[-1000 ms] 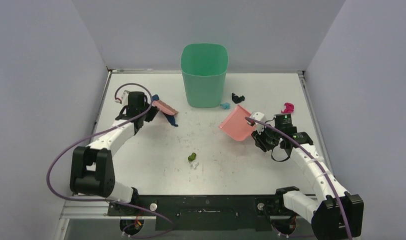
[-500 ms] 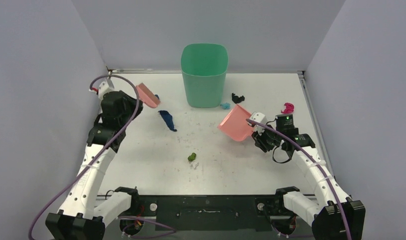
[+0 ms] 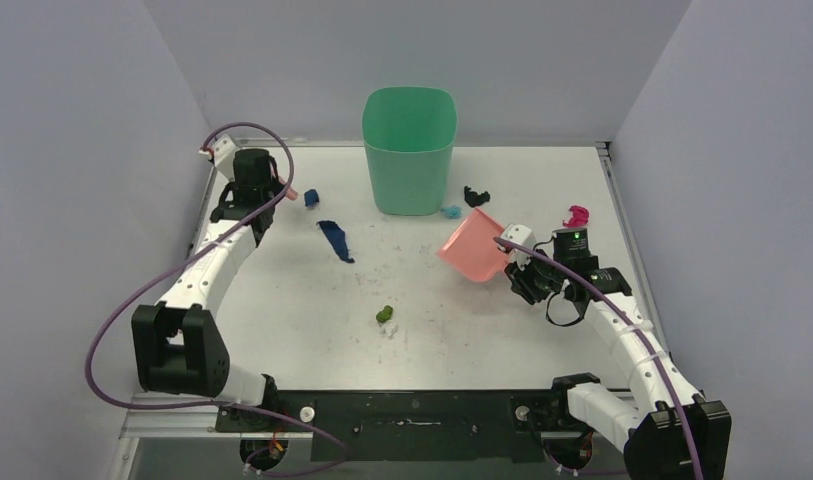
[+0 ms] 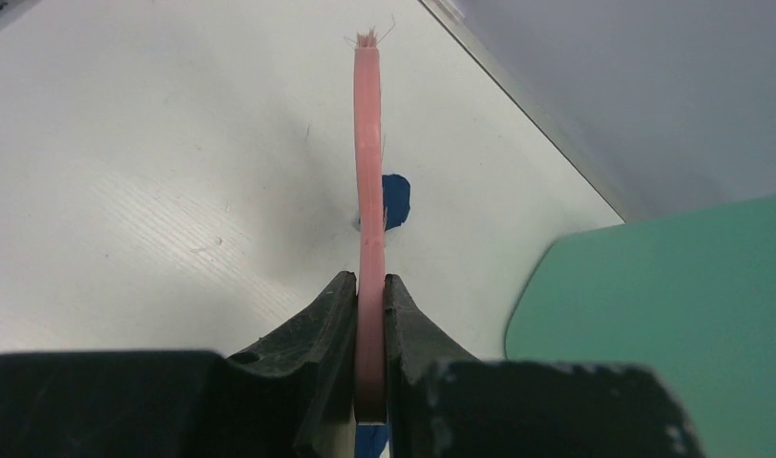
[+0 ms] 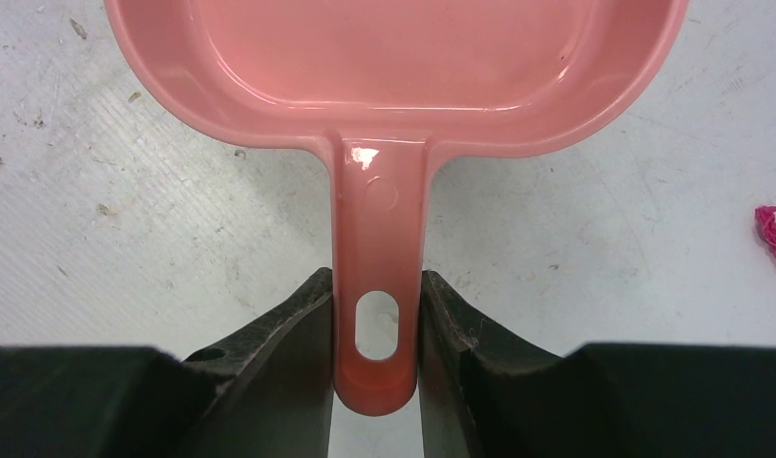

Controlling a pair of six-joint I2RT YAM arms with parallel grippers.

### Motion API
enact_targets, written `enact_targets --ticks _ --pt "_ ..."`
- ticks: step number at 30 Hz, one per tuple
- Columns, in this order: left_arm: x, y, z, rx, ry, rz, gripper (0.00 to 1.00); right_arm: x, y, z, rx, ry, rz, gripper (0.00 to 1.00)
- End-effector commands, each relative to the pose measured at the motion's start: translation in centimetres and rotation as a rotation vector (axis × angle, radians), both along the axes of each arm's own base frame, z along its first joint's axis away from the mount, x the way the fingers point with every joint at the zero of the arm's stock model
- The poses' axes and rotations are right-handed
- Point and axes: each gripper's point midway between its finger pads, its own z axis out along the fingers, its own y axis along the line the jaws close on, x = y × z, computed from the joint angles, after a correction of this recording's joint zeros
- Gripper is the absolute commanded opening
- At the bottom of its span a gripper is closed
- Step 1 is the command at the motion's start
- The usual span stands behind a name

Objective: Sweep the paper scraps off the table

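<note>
Though close, blue scrap [image 4: 396, 202] beyond left pincer [image 4: 369, 281]

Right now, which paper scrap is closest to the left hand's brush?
The small dark blue crumpled paper scrap just beside the pink brush; the longer dark blue strip lies farther.

Green bin [image 3: 409, 150], pink dustpan [image 3: 472, 247], pink brush [image 4: 368, 172]

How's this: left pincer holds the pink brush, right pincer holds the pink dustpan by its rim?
No: the right pincer grips the dustpan by its handle, not its rim, as the right wrist view shows. The left pincer does hold the brush.
</note>
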Motion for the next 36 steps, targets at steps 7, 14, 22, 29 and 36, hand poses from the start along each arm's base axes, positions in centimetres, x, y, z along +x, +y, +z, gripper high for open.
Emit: enact_targets --ticks 7,14,22,29,36 --pt "7.4 -0.3 1.0 -0.291 -0.259 0.113 0.00 1.2 -0.6 -0.2 -0.009 -0.013 -0.041 0.20" --pt "9.6 -0.4 -3.4 -0.414 -0.208 0.155 0.00 1.3 -0.8 -0.7 -0.018 0.001 -0.050 0.20" --pt "8.6 -2.5 -6.4 -0.628 -0.153 0.128 0.00 1.2 -0.6 -0.9 -0.016 0.008 -0.038 0.20" --pt "2.6 -3.9 -10.8 -0.774 -0.076 0.158 0.00 0.9 -0.2 -0.8 -0.011 0.005 -0.014 0.20" --pt "-3.8 -4.4 -11.1 -0.826 -0.074 0.153 0.00 0.7 0.1 -0.6 -0.005 -0.001 0.006 0.20"
